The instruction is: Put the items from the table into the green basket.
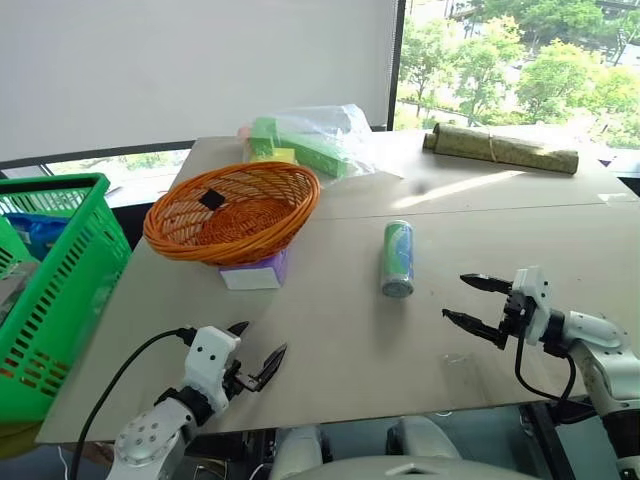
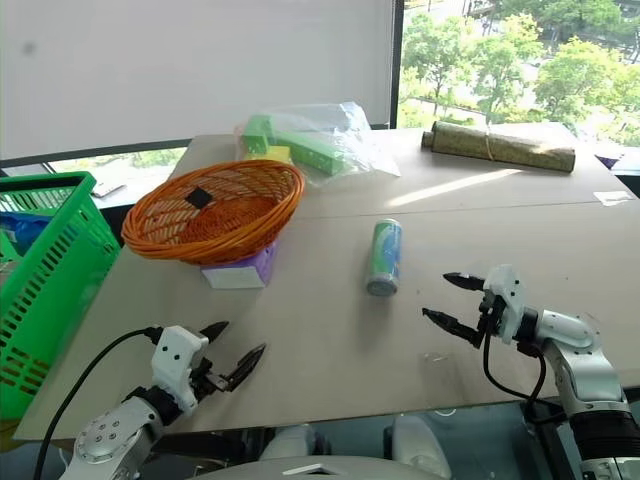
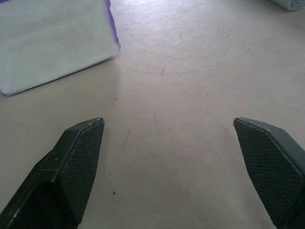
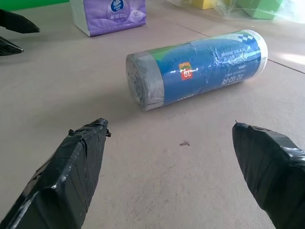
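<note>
The roll of plastic bags lies on its side mid-counter point(image 1: 330, 340). The packet point(image 1: 256, 272) sits by the counter's left edge, tucked under the wicker bowl point(image 1: 232, 211). The basket point(image 1: 52, 290) stands off that edge. Both pincers, left point(image 1: 258, 354) and right point(image 1: 476, 303), hang released above the near edge, holding nothing.

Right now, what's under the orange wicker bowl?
The purple-and-white packet lies on the table, partly tucked under the orange wicker bowl. Its rear part is covered; anything else underneath can't be seen.

Head pair looks down over the table point(image 1: 330, 330); wrist cameras skim it closely, both catching the packet point(image 4: 108, 14)
</note>
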`<state>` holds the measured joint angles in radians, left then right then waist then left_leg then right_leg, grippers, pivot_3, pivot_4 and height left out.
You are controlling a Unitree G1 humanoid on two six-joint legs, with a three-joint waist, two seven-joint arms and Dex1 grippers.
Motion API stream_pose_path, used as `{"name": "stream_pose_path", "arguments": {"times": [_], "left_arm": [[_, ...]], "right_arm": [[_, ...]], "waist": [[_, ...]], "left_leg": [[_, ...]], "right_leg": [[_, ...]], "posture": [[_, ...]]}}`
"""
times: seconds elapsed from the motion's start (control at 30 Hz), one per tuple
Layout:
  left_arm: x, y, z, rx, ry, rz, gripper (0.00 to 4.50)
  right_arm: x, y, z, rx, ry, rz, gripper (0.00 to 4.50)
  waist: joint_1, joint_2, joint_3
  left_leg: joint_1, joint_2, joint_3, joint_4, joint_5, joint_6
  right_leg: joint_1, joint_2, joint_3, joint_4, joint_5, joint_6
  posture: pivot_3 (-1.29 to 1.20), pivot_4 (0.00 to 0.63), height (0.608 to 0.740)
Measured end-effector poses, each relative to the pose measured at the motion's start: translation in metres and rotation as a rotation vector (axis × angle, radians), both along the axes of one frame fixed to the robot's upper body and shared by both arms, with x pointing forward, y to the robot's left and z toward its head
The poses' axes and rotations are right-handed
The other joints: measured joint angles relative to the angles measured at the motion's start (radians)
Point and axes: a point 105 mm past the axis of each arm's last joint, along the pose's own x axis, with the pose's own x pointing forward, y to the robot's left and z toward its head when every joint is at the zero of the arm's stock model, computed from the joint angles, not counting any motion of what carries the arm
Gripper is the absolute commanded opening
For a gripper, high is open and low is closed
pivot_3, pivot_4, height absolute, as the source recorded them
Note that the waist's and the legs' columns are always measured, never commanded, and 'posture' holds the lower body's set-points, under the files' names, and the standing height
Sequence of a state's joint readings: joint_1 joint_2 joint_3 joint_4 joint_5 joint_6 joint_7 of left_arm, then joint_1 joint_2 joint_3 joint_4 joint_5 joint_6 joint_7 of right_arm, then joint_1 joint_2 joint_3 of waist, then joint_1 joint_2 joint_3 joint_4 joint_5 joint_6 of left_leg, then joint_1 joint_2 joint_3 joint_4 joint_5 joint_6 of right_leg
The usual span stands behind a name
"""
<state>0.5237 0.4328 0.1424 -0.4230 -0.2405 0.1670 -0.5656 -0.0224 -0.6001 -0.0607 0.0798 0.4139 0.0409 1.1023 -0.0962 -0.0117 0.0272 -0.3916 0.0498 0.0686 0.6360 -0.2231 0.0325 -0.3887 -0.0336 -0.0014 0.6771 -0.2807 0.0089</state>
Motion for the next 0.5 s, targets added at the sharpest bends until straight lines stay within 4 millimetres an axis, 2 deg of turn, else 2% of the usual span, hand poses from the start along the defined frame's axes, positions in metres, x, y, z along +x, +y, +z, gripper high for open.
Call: {"name": "stream_pose_path", "arguments": {"times": [0.23, 0.5], "left_arm": [[0.0028, -0.0096, 0.0014, -0.041, -0.031, 0.008, 4.44], [-0.0020, -0.0095, 0.0001, -0.043, -0.031, 0.008, 4.44]], "right_arm": [[0.0069, -0.0023, 0.0015, -0.001, 0.010, -0.009, 4.50], [0.0089, -0.0020, 0.0022, -0.003, 0.018, -0.013, 4.50]], "waist": [[0.003, 0.000, 0.000], [0.004, 0.000, 0.000]], "left_leg": [[0.000, 0.000, 0.001, 0.000, 0.000, 0.000], [0.001, 0.000, 0.001, -0.001, 0.000, 0.000]], "right_leg": [[0.000, 0.000, 0.001, 0.000, 0.000, 0.000], [0.000, 0.000, 0.001, 0.000, 0.000, 0.000]], "posture": [[-0.10, 0.000, 0.740], [-0.09, 0.000, 0.740]]}}
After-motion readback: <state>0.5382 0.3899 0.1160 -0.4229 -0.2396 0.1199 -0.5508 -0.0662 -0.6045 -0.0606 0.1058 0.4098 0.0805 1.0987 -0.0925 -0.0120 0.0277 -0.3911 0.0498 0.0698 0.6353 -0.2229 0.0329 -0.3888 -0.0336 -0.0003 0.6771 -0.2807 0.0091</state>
